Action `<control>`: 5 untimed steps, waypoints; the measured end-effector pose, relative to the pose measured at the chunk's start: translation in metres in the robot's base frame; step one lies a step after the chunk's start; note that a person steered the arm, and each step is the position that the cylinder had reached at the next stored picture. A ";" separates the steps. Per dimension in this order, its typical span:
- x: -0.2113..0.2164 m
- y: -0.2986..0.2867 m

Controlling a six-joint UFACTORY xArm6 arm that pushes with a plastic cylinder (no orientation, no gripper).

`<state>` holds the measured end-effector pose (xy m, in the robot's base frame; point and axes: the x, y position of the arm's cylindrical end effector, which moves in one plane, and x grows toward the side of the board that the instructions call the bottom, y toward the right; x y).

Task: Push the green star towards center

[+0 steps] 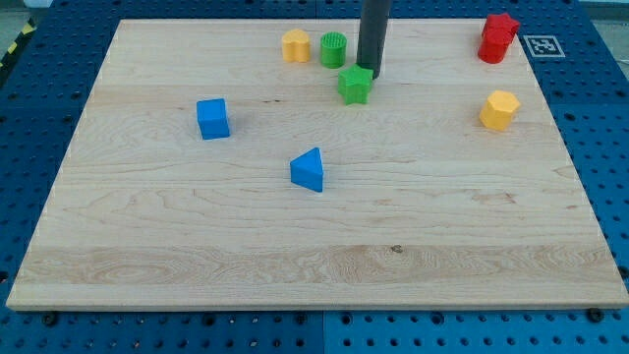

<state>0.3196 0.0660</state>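
Note:
The green star [356, 85] lies on the wooden board [295, 246] in the upper middle of the view. My tip [371, 72] is the lower end of a dark rod coming down from the view's top. It stands just above and to the right of the green star, touching or nearly touching its upper right edge.
A green cylinder [333, 49] and a yellow block [296, 45] sit just left of the rod near the top edge. A blue cube [212, 118] is at the left, a blue triangular block [309, 169] near the middle. Red blocks [498, 37] and a yellow hexagon [499, 109] are at the right.

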 end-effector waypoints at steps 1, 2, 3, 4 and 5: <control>0.026 0.000; 0.047 -0.007; 0.052 -0.025; 0.046 -0.020; 0.008 -0.004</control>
